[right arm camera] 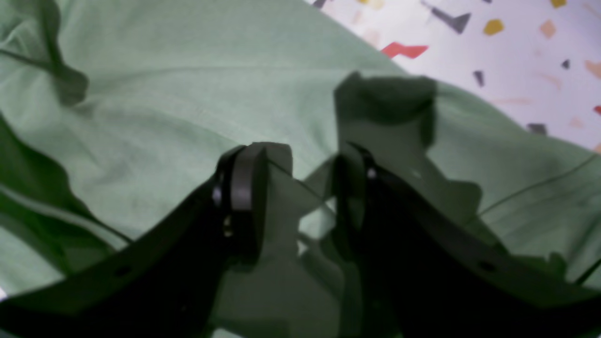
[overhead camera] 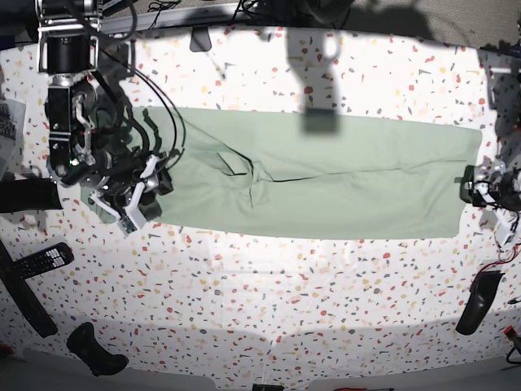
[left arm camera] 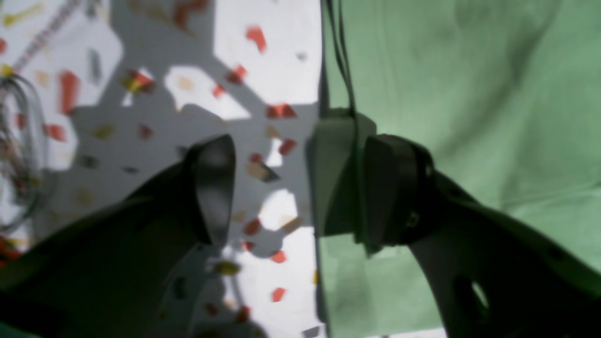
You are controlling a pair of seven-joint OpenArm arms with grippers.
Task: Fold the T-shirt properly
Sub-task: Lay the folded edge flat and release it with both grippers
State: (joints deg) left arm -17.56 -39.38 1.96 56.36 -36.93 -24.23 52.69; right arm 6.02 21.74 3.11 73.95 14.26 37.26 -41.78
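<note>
The T-shirt [overhead camera: 326, 179] lies flat as a long pale green band across the speckled table [overhead camera: 285, 309]. My left gripper [overhead camera: 480, 186] is at its right end. In the left wrist view that gripper [left arm camera: 300, 188] stands open astride the T-shirt [left arm camera: 469, 94] edge, one finger over cloth and the other over bare table. My right gripper [overhead camera: 138, 199] sits at the shirt's left end. In the right wrist view it [right arm camera: 300, 197] hovers low over the rumpled T-shirt [right arm camera: 164, 94], jaws half apart with a gap between the pads. A fold of cloth shows in that gap.
A remote control [overhead camera: 37, 261] and a black handle-like object [overhead camera: 94, 350] lie at the front left. Another black object [overhead camera: 476, 301] lies at the front right. Cables [overhead camera: 155, 122] hang from the arm on the left over the shirt's end.
</note>
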